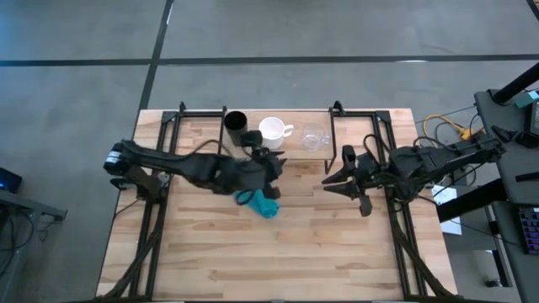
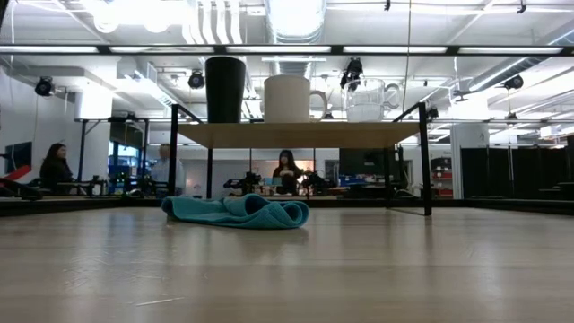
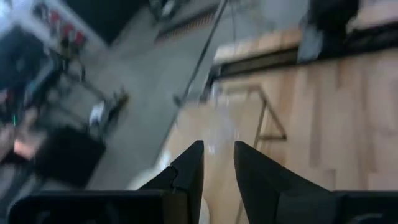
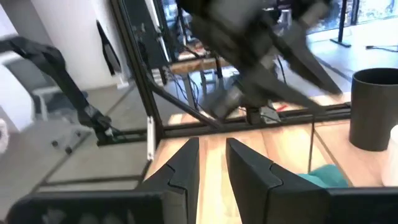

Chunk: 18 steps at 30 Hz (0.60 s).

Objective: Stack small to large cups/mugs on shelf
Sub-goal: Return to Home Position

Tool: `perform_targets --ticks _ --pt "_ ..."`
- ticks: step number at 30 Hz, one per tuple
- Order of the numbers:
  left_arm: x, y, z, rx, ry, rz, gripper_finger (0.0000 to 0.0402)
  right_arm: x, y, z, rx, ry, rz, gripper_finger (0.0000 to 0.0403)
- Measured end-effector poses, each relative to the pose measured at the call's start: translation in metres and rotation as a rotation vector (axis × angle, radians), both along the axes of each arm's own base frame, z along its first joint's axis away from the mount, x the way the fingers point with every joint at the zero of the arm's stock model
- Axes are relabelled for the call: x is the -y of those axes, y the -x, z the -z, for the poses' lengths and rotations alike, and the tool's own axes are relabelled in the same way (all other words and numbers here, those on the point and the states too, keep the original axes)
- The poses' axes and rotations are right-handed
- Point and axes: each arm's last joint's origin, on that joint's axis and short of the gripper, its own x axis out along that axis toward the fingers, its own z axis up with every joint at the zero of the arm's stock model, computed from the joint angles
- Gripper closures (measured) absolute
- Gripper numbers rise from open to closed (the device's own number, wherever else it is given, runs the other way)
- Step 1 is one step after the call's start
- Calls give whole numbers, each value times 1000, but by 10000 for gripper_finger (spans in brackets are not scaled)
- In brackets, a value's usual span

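Observation:
On the shelf (image 1: 278,145) at the table's far side, three vessels stand upright on their bases in a row: the black cup (image 1: 235,123) to the left, the white mug (image 1: 273,130) in the middle, the clear glass cup (image 1: 314,139) to the right. The low view shows the same row on the shelf (image 2: 296,135): black cup (image 2: 225,89), white mug (image 2: 289,98), glass cup (image 2: 366,100). My left gripper (image 1: 271,160) hovers just in front of the white mug, open by a narrow gap (image 3: 217,163). My right gripper (image 1: 331,179) hangs near the shelf's right legs, also narrowly open (image 4: 212,155).
A crumpled teal cloth (image 1: 258,202) lies on the tabletop below my left gripper, in front of the shelf (image 2: 237,211). Black shelf legs (image 2: 423,161) stand at each end. The near half of the table (image 1: 278,261) is bare wood. People sit in the room beyond.

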Motion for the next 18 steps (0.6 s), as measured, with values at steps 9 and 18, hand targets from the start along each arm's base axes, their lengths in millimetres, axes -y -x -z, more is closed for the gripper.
perform_targets --ticks 9,18 --pt "13 64 -82 226 15 101 327 9 27 -17 76 -145 2 327" --pt "-2 128 -99 292 153 74 326 11 39 -13 29 -47 -64 329"
